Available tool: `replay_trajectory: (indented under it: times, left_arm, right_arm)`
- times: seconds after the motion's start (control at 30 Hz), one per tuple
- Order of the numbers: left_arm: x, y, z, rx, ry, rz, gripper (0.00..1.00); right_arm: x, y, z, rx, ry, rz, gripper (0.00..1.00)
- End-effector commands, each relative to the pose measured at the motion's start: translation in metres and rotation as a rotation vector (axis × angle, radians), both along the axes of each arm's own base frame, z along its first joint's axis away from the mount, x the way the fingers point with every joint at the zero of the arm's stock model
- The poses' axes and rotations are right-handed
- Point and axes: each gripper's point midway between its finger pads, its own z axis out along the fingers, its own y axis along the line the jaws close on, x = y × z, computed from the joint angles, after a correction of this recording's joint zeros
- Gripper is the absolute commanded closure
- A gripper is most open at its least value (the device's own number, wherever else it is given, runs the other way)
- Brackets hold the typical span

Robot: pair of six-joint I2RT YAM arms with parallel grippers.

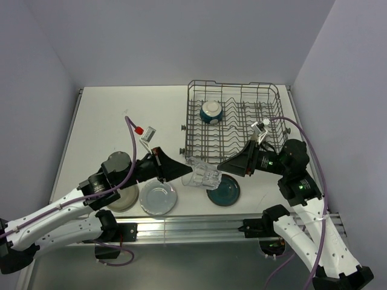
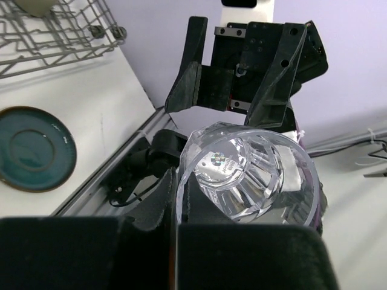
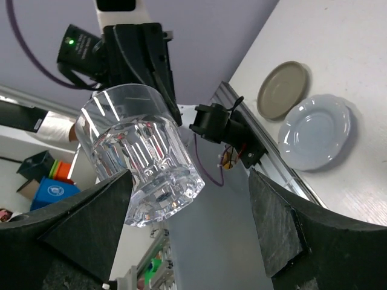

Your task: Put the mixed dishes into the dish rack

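While the top camera lays out the whole worktop (image 1: 103,115), only the wrist cameras show how the clear drinking glass (image 1: 202,176) is gripped. From above, the glass hangs on its side over the worktop close to the near edge, in front of the dish rack (image 1: 236,121) and between the two arms.

The left gripper (image 1: 183,170) is pressed together on it. The left wrist view shows that gripper's fingers (image 2: 151,211) pinching the wall of the clear drinking glass (image 2: 251,175) at its rim, with the right gripper (image 2: 233,90) facing it beyond. The right gripper (image 1: 233,164) stands spread wide. Its own camera shows the thick base of the clear drinking glass (image 3: 142,163) pointing in between the spread fingers (image 3: 275,217); whether either touches it cannot be told.

The rack fills the far right corner of the worktop. The bowl (image 1: 211,112) sits in its far left part, clear only from above.

The dark teal plate (image 1: 223,190) lies flat by the near edge, just below the glass. The pale blue plate (image 1: 158,197) and grey-beige plate (image 1: 121,199) lie side by side further left along that edge. The latter is partly hidden by the left arm from above, but whole in the right wrist view.
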Motion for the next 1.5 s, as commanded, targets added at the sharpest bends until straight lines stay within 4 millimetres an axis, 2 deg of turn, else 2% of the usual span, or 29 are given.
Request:
replay_trajectory:
  times: [0.0, 0.17, 0.83, 1.13, 1.47]
  left_arm:
    - [-0.011, -0.005, 0.052, -0.204, -0.066, -0.087, 1.00]
    - [-0.006, -0.006, 0.056, -0.253, -0.068, -0.100, 1.00]
    - [0.028, -0.007, 0.044, -0.339, 0.001, -0.055, 1.00]
    - [0.026, -0.007, 0.044, -0.359, 0.006, -0.071, 1.00]
    - [0.022, -0.007, 0.043, -0.387, 0.020, -0.097, 1.00]
  right_arm:
    - [-0.013, 0.002, 0.015, 0.037, -0.047, 0.076, 0.16]
    - [-0.025, 0.003, 0.031, 0.116, -0.075, 0.124, 0.15]
    - [-0.042, 0.003, 0.056, 0.169, -0.119, 0.157, 0.15]
    - [-0.028, 0.006, 0.054, 0.137, -0.120, 0.107, 0.15]
    - [-0.017, 0.009, 0.058, 0.137, -0.124, 0.082, 0.09]
